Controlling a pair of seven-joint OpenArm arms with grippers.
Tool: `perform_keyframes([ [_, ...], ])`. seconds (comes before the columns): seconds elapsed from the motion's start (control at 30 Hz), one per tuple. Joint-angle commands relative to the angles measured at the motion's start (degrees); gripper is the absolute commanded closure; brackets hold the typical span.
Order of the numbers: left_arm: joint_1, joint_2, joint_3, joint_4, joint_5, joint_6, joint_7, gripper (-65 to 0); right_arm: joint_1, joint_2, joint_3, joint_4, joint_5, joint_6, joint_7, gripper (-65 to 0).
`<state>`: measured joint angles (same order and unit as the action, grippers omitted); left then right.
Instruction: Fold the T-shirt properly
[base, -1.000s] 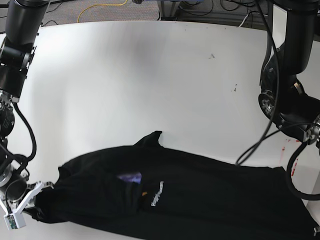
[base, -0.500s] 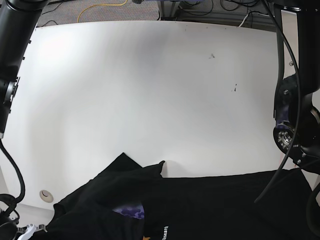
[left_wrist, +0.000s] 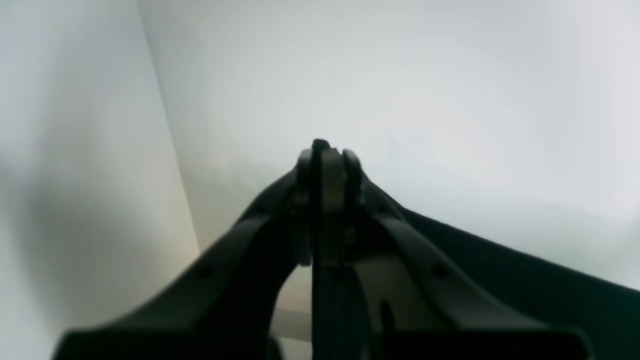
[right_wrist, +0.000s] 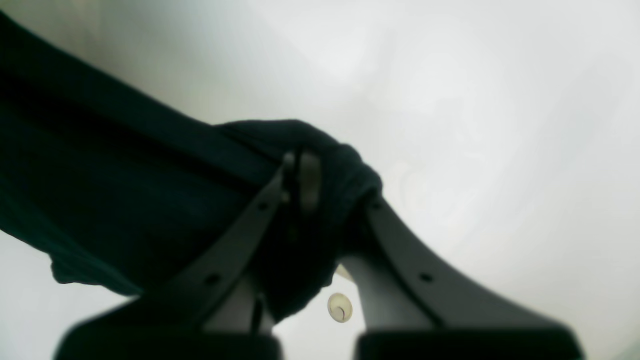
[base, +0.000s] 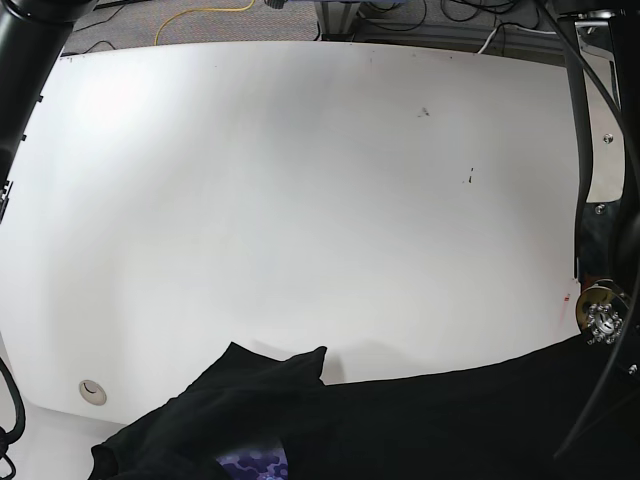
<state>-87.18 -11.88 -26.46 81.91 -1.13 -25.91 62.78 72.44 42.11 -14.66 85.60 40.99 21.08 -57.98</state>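
Observation:
The black T-shirt (base: 430, 430) hangs stretched in the air above the white table (base: 300, 200), and a bit of its purple graphic (base: 255, 465) shows at the bottom. In the right wrist view my right gripper (right_wrist: 300, 167) is shut on a bunched fold of the T-shirt (right_wrist: 125, 200). In the left wrist view my left gripper (left_wrist: 326, 150) is shut with a thin black edge of the T-shirt (left_wrist: 525, 290) between its pads, and the cloth runs off to the right. Neither gripper shows in the base view.
A small round disc (base: 92, 390) is set in the table near its front left corner, and another disc shows under the right gripper. Arm links stand at the right edge (base: 605, 320) and the top left (base: 25, 40). Cables (base: 200, 15) lie beyond the far edge.
Both grippers have lifted the T-shirt higher, and it sits lower in the base view. The left gripper has left that view and the round disc is uncovered.

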Motion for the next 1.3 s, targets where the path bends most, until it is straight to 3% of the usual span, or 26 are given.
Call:
perform_keyframes([
  [0.0, -1.75, -0.03, 0.39, -0.46, -0.5, 0.02, -1.82, 0.0, 1.71, 1.01, 0.55, 0.51, -0.07, 0.06, 1.14, 0.0],
  [0.17, 1.86, 0.06, 0.66, -0.11, -0.68, -0.15, -1.82, 0.0, -1.9, 4.0, 1.07, 0.6, 0.46, 0.94, 1.14, 0.0],
  [0.37, 8.01, 0.06, 0.66, 3.85, -0.68, -0.24, -1.82, 0.0, -11.57, 6.46, 7.58, 0.6, 6.7, 0.85, 1.14, 0.0],
  [0.6, 18.03, 0.41, 0.66, 10.27, -1.38, -0.24, -1.38, 0.0, -24.4, 7.17, 14.44, 4.81, 8.81, 0.68, 1.14, 0.0],
  [0.93, 35.62, 0.06, 0.39, 20.46, -10.0, -0.07, 4.86, 0.0, -48.84, 4.0, 28.94, 14.4, 8.99, 0.68, 1.05, 0.0],
  [1.27, 55.4, -0.3, -3.48, 30.49, -11.31, -0.24, 5.83, 0.0, -65.54, -0.31, 36.33, 21.52, 8.99, 0.85, 0.09, 0.0],
])
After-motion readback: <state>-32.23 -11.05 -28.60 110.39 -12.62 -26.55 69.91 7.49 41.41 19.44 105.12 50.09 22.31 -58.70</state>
